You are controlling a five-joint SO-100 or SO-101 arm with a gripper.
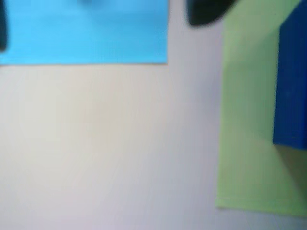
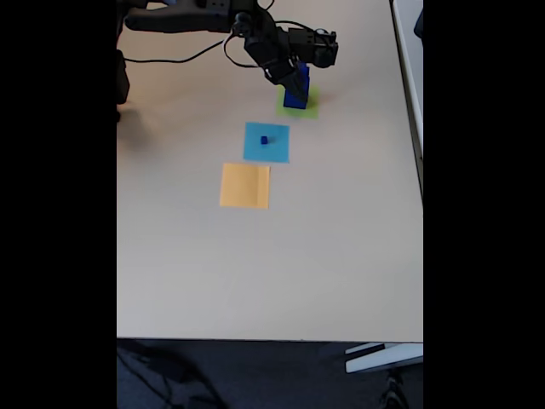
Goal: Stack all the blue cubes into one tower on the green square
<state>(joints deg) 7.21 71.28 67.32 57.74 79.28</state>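
In the fixed view a tower of blue cubes stands on the green square at the table's far side. My gripper hangs right against the tower's upper part and hides it. A tiny blue cube rests alone on a light-blue paper square. The wrist view shows a large blue cube on the green square at the right edge. Two dark fingers, one at the top, stand wide apart with nothing between them; the gripper is open.
An orange paper square lies nearer than the light-blue square. The arm's dark links and cable cross the far left of the beige table. The table's right edge runs well to the right of the tower.
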